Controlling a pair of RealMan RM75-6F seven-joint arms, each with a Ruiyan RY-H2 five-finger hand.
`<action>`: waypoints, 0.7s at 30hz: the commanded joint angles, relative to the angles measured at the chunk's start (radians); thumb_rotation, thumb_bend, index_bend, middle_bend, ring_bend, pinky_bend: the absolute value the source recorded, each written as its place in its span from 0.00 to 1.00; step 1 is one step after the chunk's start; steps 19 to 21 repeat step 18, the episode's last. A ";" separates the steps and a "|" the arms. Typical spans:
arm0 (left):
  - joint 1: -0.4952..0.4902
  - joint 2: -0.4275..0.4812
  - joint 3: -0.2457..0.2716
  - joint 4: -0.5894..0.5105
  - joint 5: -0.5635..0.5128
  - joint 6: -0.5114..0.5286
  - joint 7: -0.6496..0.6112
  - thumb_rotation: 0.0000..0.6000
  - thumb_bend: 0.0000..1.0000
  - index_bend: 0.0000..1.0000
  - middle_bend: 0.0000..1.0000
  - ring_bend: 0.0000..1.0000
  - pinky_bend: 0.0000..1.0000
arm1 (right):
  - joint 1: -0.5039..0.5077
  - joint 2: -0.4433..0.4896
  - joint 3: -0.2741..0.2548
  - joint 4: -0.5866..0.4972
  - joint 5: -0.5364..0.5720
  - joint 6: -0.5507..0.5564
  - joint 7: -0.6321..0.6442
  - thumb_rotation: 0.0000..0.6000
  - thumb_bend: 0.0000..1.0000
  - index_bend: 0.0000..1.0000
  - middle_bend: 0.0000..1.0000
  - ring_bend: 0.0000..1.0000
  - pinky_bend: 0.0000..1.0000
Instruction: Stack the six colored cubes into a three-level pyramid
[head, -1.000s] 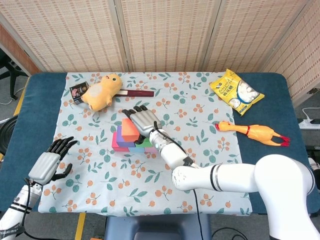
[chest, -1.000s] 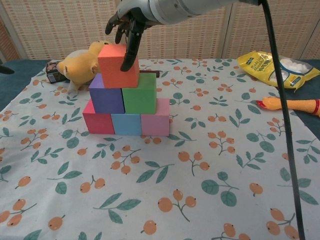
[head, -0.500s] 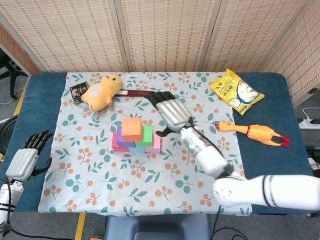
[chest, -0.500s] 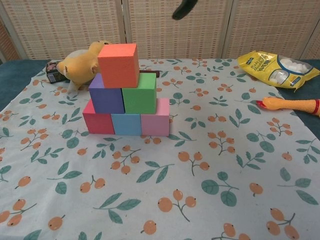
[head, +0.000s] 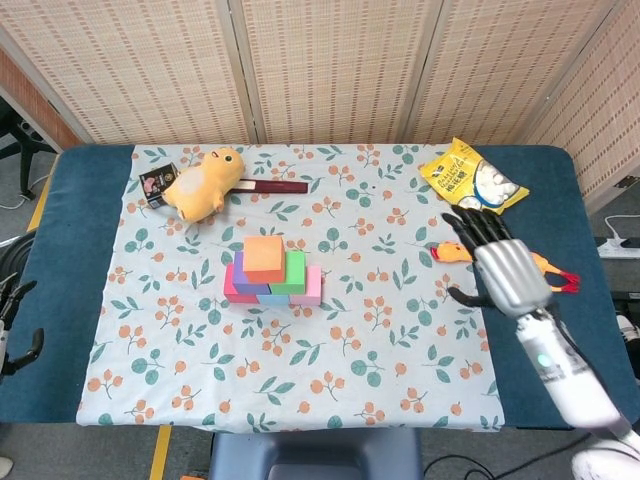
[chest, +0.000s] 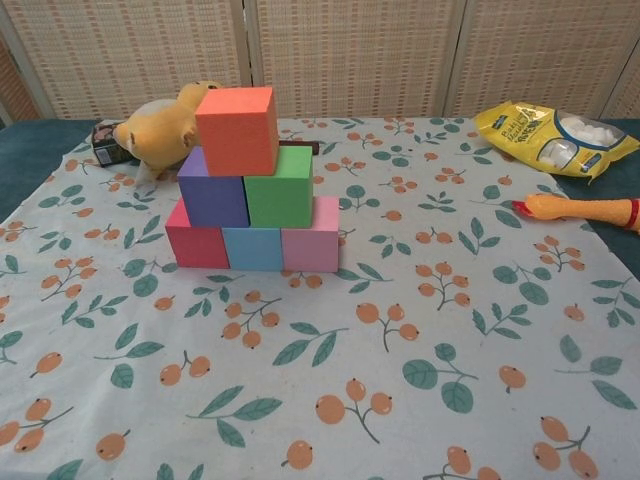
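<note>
Nearest, a flat cotton-looking tablecloth printed with green leaves and orange berries, spread over a blue table. At mid-cloth, the pyramid standing complete, of matte foam-like square-edged cubes: red cube, light blue cube and pink cube touching in a row below, purple cube and green cube on them, orange cube topmost, set slightly left of centre.

Right hand now withdrawn to the cloth's right edge, off the stack it touched a second ago, fingers spread, holding nothing. Left hand barely in view at the left edge; grasp not discernible.

Farther back, a soft plush duck, a rubber chicken and a glossy yellow snack bag.
</note>
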 joint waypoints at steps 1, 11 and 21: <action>0.063 -0.018 0.030 0.010 0.044 0.077 0.021 1.00 0.50 0.13 0.00 0.00 0.02 | -0.202 -0.049 -0.100 0.147 -0.197 0.200 0.122 1.00 0.11 0.00 0.01 0.00 0.00; 0.161 -0.048 0.092 -0.026 0.134 0.187 0.082 1.00 0.49 0.12 0.00 0.00 0.02 | -0.407 -0.182 -0.131 0.317 -0.334 0.344 0.146 1.00 0.11 0.00 0.01 0.00 0.00; 0.197 -0.090 0.110 -0.036 0.170 0.212 0.133 1.00 0.49 0.11 0.00 0.00 0.02 | -0.481 -0.220 -0.127 0.347 -0.343 0.350 0.188 1.00 0.11 0.00 0.01 0.00 0.00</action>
